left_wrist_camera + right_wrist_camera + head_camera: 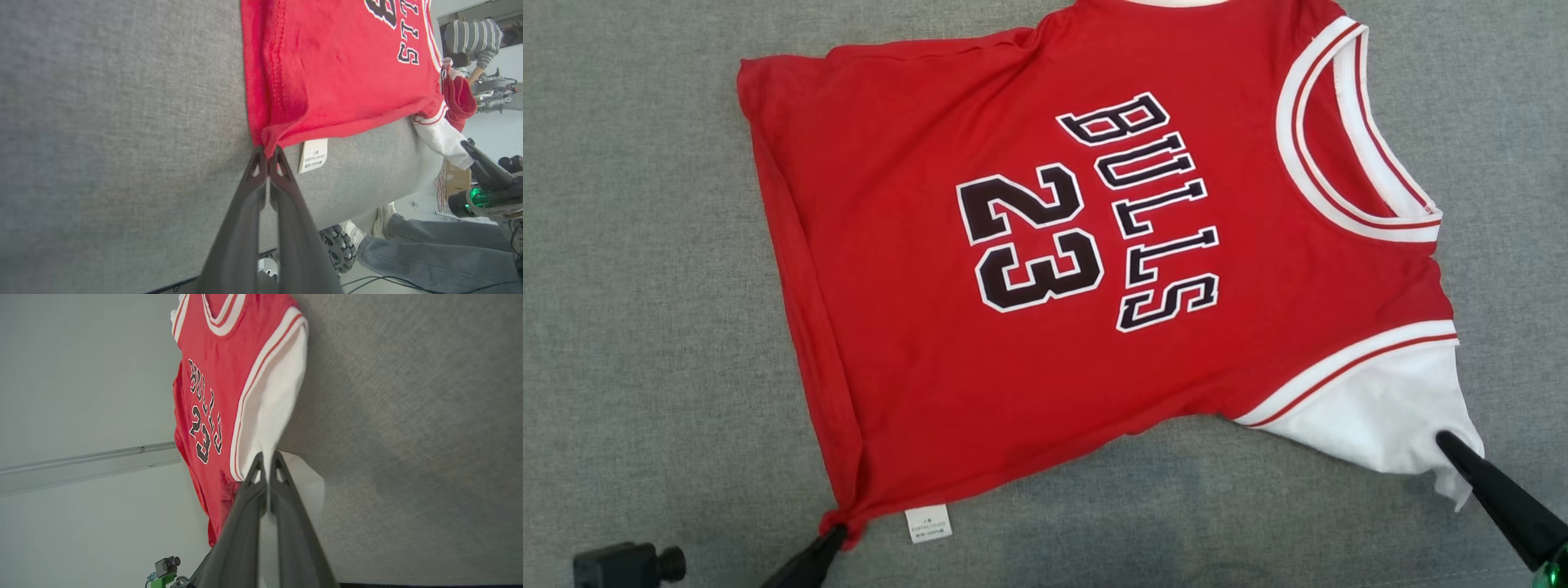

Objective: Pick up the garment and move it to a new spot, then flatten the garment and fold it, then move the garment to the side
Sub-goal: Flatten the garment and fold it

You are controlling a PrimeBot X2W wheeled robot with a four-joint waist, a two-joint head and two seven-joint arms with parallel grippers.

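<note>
My left gripper (267, 153) is pressed together on the near hem corner of the red jersey (1013, 286), and my right gripper (267, 457) pinches the tip of its white sleeve (1388, 408). The jersey lies front-up on the grey worktop (645, 327), collar to the right, hem to the left. Both holds take only a little cloth, so I judge that a hard or uneven pull could slip a corner free or drag creases across the body; the left hem edge looks rolled. The chest reads "BULLS" (1147, 208) beside "23" (1029, 237). A white care tag (929, 523) hangs by the near hem corner, its print too small to read.
</note>
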